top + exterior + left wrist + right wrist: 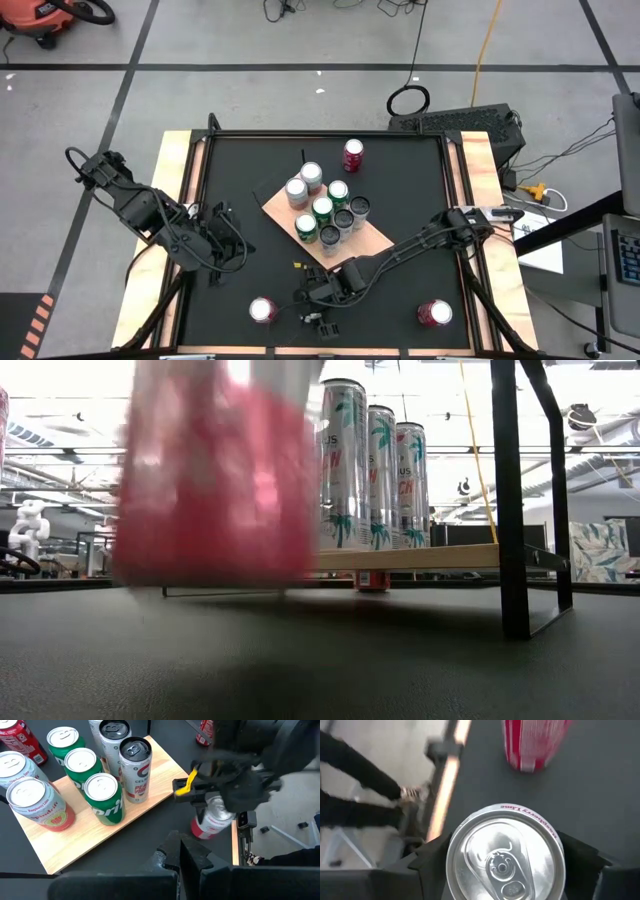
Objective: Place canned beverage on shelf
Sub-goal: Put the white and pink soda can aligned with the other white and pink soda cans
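The right gripper (506, 870) was set astride a white and red can (506, 855), fingers apart, not yet clamped; closing, then lifting to the shelf (372, 240), was judged next.

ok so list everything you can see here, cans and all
shelf: one, light-tan wood, mid table
green cans: three, green, in a row on the shelf
raspberry lime cans: two, white and pink, on the shelf beside the green ones
slim cans: three, silver with dark tops, on the shelf
loose cans: three, red, on the table; one beyond the shelf, two near the front edge
front can: one, white and red, upright under the right end effector
table: one, black
left end effector: shut, empty, left of the shelf
right end effector: over the front can
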{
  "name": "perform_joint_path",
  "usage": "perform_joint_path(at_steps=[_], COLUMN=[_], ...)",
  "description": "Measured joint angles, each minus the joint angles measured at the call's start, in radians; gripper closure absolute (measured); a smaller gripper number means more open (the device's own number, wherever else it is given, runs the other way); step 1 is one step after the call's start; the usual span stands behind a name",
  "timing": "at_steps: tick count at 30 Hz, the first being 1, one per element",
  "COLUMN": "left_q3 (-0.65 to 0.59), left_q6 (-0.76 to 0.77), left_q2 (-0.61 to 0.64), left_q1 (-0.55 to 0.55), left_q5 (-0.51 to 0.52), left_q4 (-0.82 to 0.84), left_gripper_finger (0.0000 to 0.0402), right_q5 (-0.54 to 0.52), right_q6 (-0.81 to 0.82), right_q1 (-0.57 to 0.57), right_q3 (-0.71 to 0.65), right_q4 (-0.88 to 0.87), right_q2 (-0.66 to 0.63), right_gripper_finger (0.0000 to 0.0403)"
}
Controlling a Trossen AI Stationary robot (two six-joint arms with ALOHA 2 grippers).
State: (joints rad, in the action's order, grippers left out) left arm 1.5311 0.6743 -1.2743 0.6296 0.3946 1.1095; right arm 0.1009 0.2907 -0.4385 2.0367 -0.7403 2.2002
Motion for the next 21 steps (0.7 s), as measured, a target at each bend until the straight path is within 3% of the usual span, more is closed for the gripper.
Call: perform_joint_path(at_steps=[11, 21], left_q3=[0.0, 0.0], left_q6=[0.001, 0.001], left_q2=[0.0, 0.0], left_q1=[0.0, 0.0], left_q5=[0.003, 0.013], left_q4=[0.0, -0.002], left_gripper_finger=[0.0396, 0.0396], right_q5=[-0.048, -0.055], right_q6=[0.061, 0.185], right_q1=[0.002, 0.014], right_q3=[0.319, 0.309], right_q4=[-0.177, -0.217], right_q2=[-0.001, -0.151], right_gripper_finger=[0.013, 0.0131])
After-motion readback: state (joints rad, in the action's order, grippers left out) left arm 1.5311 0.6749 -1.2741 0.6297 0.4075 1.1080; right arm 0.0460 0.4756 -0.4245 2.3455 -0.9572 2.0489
